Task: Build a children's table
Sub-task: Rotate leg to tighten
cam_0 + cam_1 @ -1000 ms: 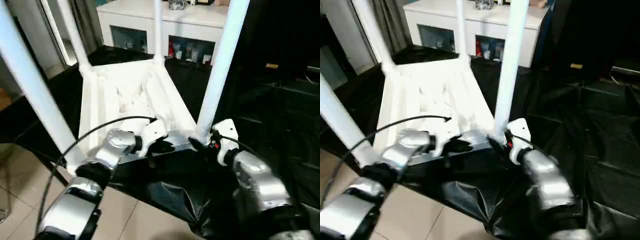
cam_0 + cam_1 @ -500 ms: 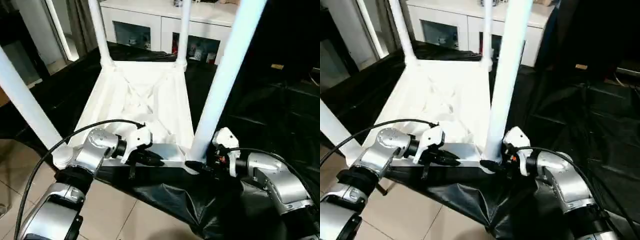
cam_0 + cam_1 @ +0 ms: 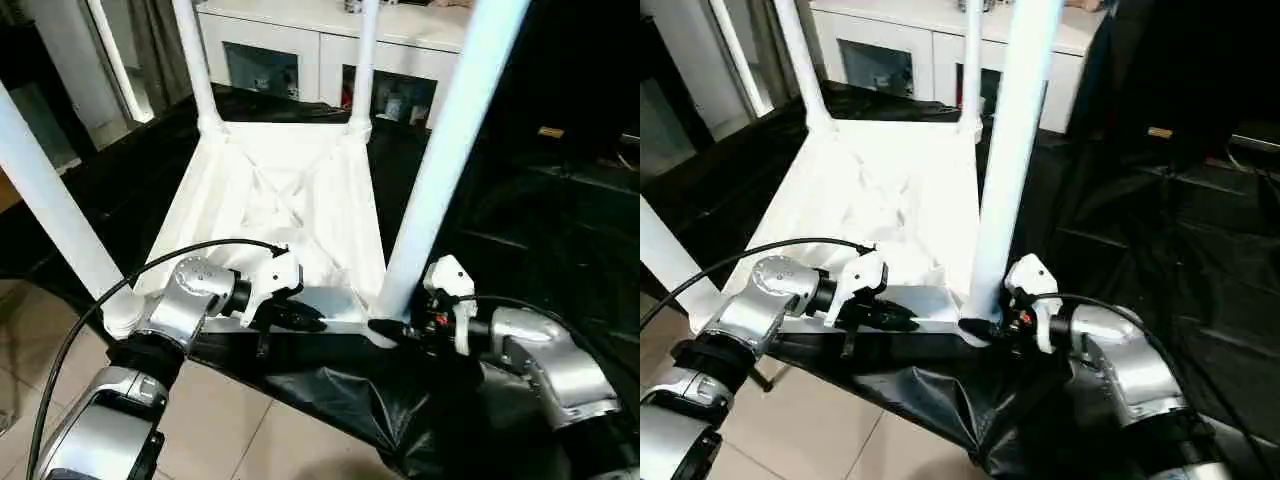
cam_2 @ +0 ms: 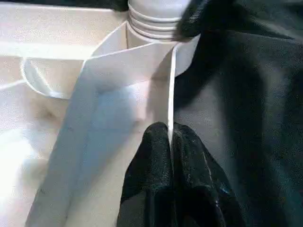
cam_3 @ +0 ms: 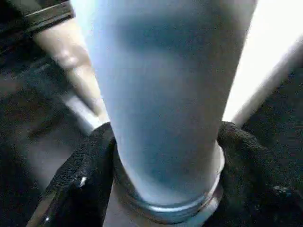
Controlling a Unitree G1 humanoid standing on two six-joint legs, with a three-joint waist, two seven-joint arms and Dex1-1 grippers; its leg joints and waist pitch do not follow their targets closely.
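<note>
Table top lies upside down on black sheet, centre of head view, ribbed underside up, white cabinet behind at 12 o'clock. All four legs stand in corner sockets: two far ones at 11 and 12, near-left leg at 9, near-right leg running from 5 up to 1. Left gripper at 7 o'clock, fingers together, clamped on the thin near rim of the top, steadying it. Right gripper at 5 o'clock, fingers either side of the near-right leg's base, right at the threaded collar where it meets the socket; they hug the tube, but whether they actually press it I can't tell. Step in hand looks like seating or tightening this last leg, so assembly reads as nearly finished. Next move likely calls for a firm hold on the base, a twist or push down until the collar sits flush, left keeping the rim pinned; then the table still needs turning upright.
</note>
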